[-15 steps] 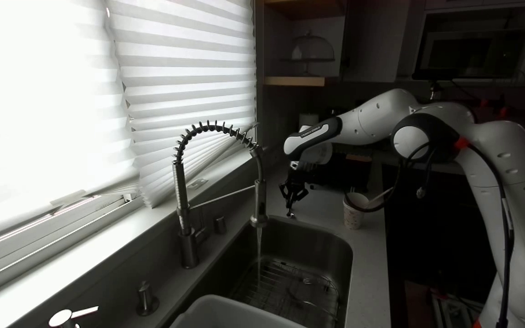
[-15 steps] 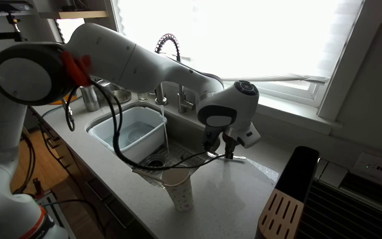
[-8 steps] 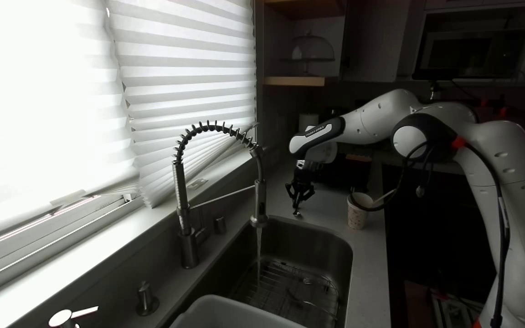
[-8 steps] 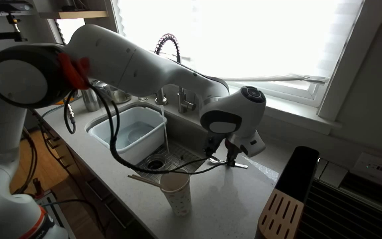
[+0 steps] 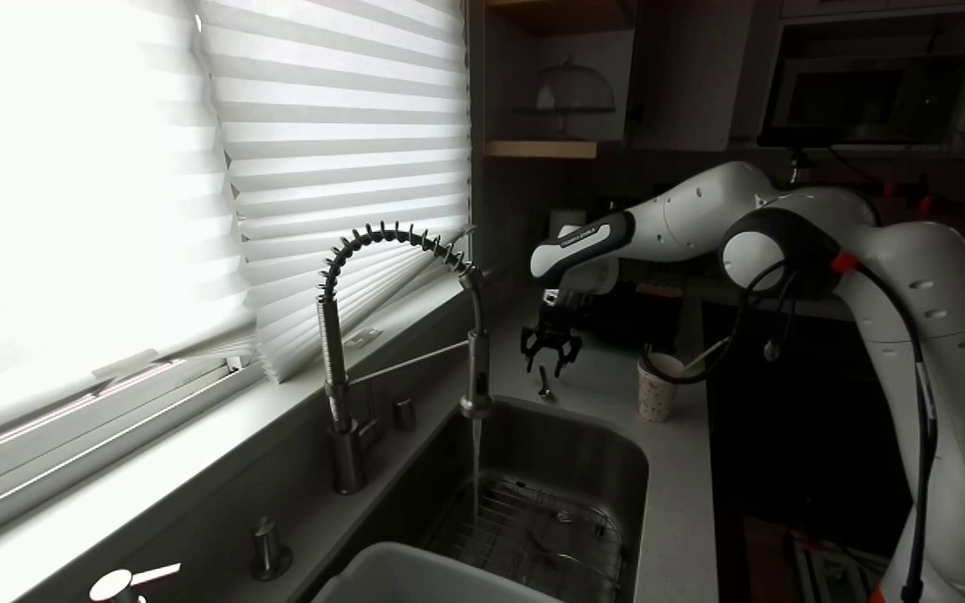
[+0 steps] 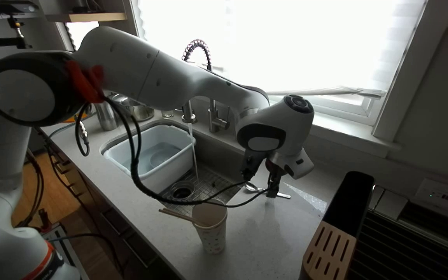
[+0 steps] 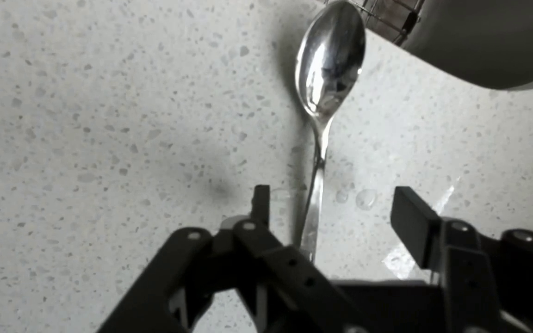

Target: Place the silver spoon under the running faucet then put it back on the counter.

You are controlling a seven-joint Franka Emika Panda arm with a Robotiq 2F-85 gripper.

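Spoon (image 7: 323, 134) on counter (image 7: 109, 162), gripper (image 7: 332, 208) spread above its handle (image 7: 314, 208), faucet (image 5: 479, 373) running

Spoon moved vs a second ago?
Yes: in an exterior view, the spoon now shows slightly lower in the picture, farther below the windowsill.

Kitchen. Inset sink (image 5: 566, 431), spring-necked faucet (image 5: 332, 352) at its edge, running water (image 5: 477, 469). In the sink: wire rack (image 5: 524, 519); white tub (image 6: 169, 169). Around the sink: speckled counter (image 7: 109, 115). Below sink level: drawers (image 6: 80, 184). Past the sink's faucet edge: window (image 6: 325, 111), pleated blinds (image 5: 340, 109). Beyond and above the sink: open shelf (image 5: 541, 149) with domed cake stand (image 5: 566, 109).
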